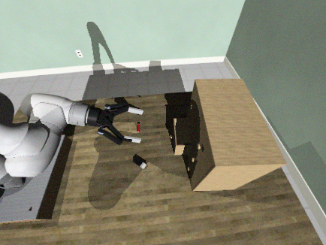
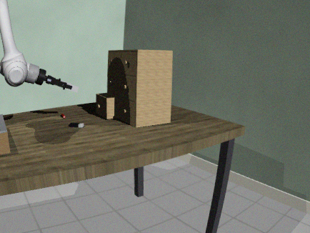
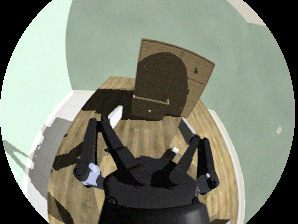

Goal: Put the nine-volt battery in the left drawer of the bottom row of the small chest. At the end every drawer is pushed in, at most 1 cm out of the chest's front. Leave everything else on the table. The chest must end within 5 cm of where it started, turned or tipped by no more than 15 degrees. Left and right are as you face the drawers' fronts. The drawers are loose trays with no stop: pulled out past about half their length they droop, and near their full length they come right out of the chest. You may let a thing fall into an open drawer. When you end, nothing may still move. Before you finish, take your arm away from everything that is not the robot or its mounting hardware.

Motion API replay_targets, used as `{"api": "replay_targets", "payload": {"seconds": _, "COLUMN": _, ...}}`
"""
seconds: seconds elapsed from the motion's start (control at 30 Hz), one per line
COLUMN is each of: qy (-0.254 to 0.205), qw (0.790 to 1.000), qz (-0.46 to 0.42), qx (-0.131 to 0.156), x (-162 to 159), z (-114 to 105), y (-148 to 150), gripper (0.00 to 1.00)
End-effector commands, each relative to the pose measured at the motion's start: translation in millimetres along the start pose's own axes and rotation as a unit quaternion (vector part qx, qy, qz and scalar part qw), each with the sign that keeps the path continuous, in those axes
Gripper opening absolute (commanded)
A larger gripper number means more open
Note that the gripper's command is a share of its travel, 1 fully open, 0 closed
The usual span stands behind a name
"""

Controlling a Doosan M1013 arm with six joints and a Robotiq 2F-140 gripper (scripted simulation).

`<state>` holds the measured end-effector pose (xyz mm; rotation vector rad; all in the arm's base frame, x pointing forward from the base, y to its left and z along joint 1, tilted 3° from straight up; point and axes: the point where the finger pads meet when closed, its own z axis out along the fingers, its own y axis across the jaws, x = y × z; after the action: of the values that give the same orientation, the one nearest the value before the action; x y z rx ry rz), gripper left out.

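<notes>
One drawer, the bottom-left drawer (image 1: 179,140) of the chest (image 1: 236,131), is standing pulled out; I'm hovering my tool (image 1: 136,125) wide open and empty, while the nine-volt battery (image 1: 140,161) is lying on the table (image 1: 158,210).

A small red item (image 1: 138,127) with a dark end lies on the wooden desk (image 1: 158,210), out in front of the chest's drawers; what it is cannot be told. The desk stands on dark legs (image 2: 219,186) over a grey tiled floor (image 2: 107,211). A white wall socket (image 1: 79,53) sits on the pale green wall (image 1: 150,26).
</notes>
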<state>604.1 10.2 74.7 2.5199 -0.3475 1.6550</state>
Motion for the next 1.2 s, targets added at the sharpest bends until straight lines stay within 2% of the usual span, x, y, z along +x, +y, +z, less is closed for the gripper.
{"api": "replay_targets", "payload": {"seconds": 0.0, "qy": 0.005, "qw": 1.0, "qz": 0.0, "qx": 0.0, "x": -0.5, "z": 1.2, "y": 0.3, "gripper": 1.0}}
{"api": "replay_targets", "payload": {"seconds": 0.43, "qy": 0.01, "qw": 1.0, "qz": 0.0, "qx": 0.0, "x": -1.0, "z": 2.1, "y": 0.2, "gripper": 1.0}}
{"api": "replay_targets", "payload": {"seconds": 0.47, "qy": 0.01, "qw": 1.0, "qz": 0.0, "qx": 0.0, "x": -1.0, "z": 2.1, "y": 0.2, "gripper": 0.0}}
{"api": "replay_targets", "payload": {"seconds": 1.17, "qy": 0.01, "qw": 1.0, "qz": 0.0, "qx": 0.0, "x": -1.1, "z": 2.2, "y": 0.2, "gripper": 0.0}}
